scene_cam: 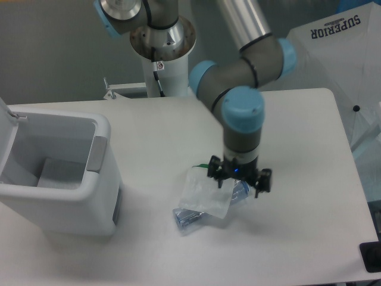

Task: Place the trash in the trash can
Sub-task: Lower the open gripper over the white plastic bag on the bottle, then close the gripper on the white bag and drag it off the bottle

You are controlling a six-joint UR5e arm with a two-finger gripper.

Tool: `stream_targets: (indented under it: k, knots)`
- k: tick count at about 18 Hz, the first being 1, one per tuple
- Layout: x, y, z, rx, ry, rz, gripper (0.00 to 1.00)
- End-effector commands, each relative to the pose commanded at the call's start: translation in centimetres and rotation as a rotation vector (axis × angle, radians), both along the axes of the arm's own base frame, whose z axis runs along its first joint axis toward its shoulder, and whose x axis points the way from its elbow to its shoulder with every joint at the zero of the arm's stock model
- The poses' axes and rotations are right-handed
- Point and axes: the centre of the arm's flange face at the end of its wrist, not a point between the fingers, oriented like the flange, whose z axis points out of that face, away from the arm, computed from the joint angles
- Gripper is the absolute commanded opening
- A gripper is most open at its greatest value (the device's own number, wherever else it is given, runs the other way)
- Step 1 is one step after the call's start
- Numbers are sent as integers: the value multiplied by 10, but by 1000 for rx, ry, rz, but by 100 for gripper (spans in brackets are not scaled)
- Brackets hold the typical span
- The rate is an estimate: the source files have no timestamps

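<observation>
Here, the gripper [239,179] hangs with fingers spread wide and empty over the cap end of the bottle [191,215], mid-table toward the near edge. The pouch [205,192] lies across the bottle, its green strip beside the left finger. Both pieces look light: the pouch thin, limp and likely slippery, best pinched along its strip or a free edge; the bottle stiffer, better taken across its body (the pouch covers most of it). The trash can [101,182] stands lid-open at the table's left edge, nothing lying between. A white umbrella [348,53] sits beyond the far right corner.
</observation>
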Motion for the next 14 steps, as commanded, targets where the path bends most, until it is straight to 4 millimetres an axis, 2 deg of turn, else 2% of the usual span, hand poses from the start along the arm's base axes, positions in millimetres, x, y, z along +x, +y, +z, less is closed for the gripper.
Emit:
stream_targets:
  k: [5,9,12,14]
  knots:
    - [6,6,-16,-28,-8,-83,100]
    - [6,7,-31,-46,-35,-83,100]
    - [-5,16,-39,-43,-39,-16,100]
    - [-9,23,-36,-37,-61,6,100]
